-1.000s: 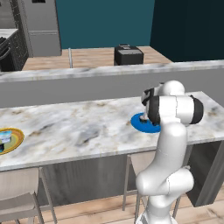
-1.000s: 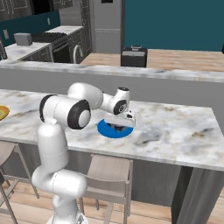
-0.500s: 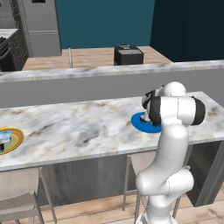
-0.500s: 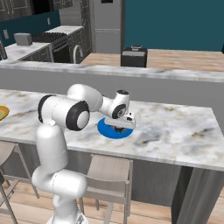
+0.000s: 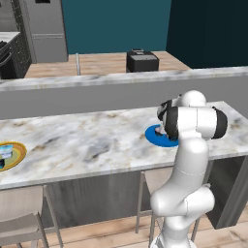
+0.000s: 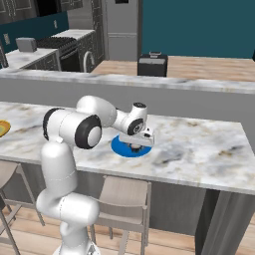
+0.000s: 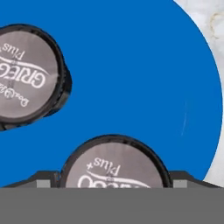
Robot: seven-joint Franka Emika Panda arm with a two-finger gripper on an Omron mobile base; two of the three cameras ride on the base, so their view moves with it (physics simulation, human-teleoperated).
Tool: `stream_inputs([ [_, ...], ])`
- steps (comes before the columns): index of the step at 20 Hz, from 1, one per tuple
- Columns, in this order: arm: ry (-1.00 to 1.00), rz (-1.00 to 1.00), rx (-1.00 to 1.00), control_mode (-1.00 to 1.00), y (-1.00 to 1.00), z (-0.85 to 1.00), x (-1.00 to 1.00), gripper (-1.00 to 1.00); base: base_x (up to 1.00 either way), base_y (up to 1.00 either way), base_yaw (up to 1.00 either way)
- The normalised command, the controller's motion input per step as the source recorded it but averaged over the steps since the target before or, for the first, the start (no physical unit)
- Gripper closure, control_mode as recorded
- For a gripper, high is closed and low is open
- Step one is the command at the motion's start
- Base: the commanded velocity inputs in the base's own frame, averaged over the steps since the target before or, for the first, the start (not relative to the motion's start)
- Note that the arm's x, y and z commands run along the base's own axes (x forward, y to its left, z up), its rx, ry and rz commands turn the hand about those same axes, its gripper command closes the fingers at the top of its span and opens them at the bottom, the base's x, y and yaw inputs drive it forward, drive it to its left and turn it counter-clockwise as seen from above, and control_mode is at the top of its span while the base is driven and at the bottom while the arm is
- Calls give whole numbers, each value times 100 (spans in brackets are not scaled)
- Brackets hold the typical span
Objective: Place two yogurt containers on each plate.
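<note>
Hand view, looking straight down: two dark yogurt containers with pale grey printed tops are seen standing upright on the blue plate [image 7: 144, 78]; one yogurt container [image 7: 114, 166] sits at the bottom edge between the two finger tips [image 7: 43, 180], and a second yogurt container [image 7: 27, 76] stands apart from it at the left edge. The fingers are right against either side of the nearer cup with no clear gap visible beside its rim, so the gripper [image 7: 114, 183] is seen closed on it. Being round and viewed from above, the cups show no long axis; their print reads upside down in this view. A sliver of pale marble is seen past the plate's rim at the right. In the left base view the blue plate [image 5: 156, 135] lies on the marble counter [image 5: 87, 140], partly hidden by the arm, and the gripper [image 6: 137, 145] is held low over it in the right base view. At the counter's far left end an orange-rimmed plate [image 5: 13, 156] carries a pale cup [image 5: 4, 152]. Stools [image 5: 19, 227] are tucked under the counter, and a teal wall [image 5: 116, 24] closes the room behind.
</note>
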Motion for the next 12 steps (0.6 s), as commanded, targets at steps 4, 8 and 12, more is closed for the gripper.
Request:
stream_inputs([
  [4,0,0,0,-100,0,17,-3,-100,0,0,0],
  [8,0,0,0,-100,4,66,-16,-100,0,0,0],
  [12,0,0,0,-100,9,91,-57,-100,0,0,0],
])
